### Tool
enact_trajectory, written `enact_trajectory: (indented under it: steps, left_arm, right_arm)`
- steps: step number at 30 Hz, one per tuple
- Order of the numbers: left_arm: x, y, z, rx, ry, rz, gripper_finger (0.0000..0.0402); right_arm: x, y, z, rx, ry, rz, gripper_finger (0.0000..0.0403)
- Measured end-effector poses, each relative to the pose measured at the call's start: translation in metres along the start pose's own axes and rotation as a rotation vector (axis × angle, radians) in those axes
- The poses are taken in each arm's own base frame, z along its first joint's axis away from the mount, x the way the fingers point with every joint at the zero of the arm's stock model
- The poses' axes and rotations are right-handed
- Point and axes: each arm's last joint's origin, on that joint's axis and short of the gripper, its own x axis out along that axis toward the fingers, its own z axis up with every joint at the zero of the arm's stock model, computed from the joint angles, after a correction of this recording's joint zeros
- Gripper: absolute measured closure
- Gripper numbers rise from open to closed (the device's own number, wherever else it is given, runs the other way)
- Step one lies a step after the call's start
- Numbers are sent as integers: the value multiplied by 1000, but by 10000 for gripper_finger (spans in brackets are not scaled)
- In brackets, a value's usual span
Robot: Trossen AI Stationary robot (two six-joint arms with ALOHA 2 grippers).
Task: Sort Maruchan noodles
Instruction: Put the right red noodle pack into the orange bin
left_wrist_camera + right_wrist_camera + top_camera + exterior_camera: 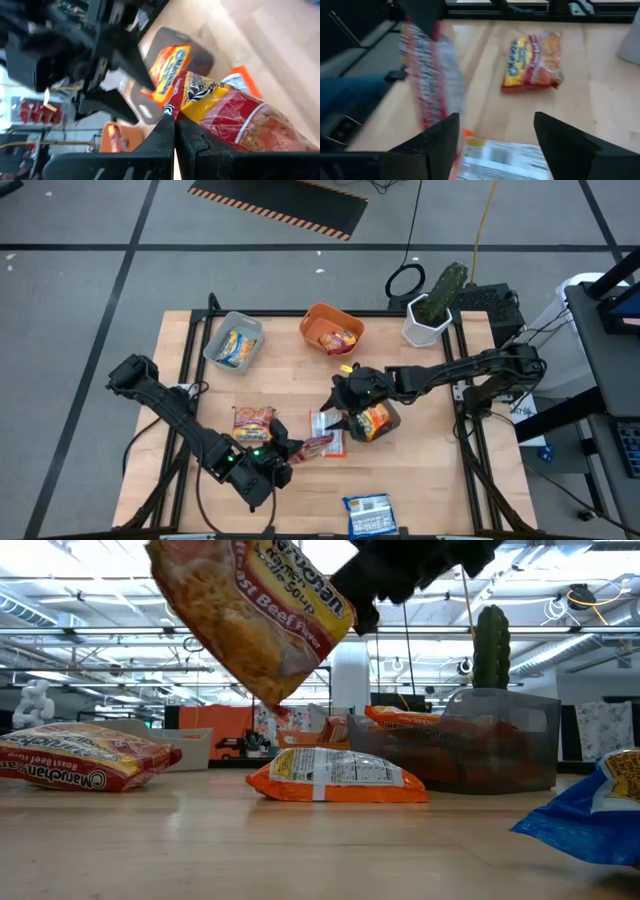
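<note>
My left gripper (290, 450) (175, 131) is over the near middle of the table, shut on a red roast-beef packet (320, 446) (250, 610) that is up in the air. My right gripper (343, 398) (495, 145) is open and empty at mid-table. It hovers over an orange packet lying white back up (325, 423) (505, 160) (335, 775). Another orange packet (372, 422) shows just under the right wrist. I cannot tell whether it rests on the table. A second roast-beef packet (253, 423) (532, 60) lies flat to the left. My left gripper pinches the red packet between its two fingers by one short end (172, 105). The packet (240, 120) stretches away past the fingertips. It is lifted clear of the table and tilted, its lower end (270, 695) hanging free.
A grey tray (213, 348) at the far left holds a yellow-and-blue packet (238, 348). An orange tray (312, 315) at the far middle holds red packets. A potted cactus (432, 315) stands at the far right. A blue packet (368, 515) (600, 800) lies at the near edge.
</note>
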Motion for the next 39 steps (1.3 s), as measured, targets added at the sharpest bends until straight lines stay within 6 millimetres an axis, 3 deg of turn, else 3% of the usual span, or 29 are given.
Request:
enact_trajectory:
  steps: [7,18,30,34,39]
  left_arm:
    - [3,2,-3,7,27,14,400]
    - [11,9,-6,53,52,26,400]
    - [27,21,-12,30,87,16,400]
    - [28,22,-13,28,92,19,400]
    - [28,22,-13,27,90,19,400]
  right_arm:
    - [3,34,18,-90,-45,-50,124]
    - [4,37,19,-88,-46,-108,108]
    - [18,17,-5,-74,6,-142,104]
    - [31,12,-12,-64,13,-19,115]
    - [50,-1,-24,-90,17,-17,142]
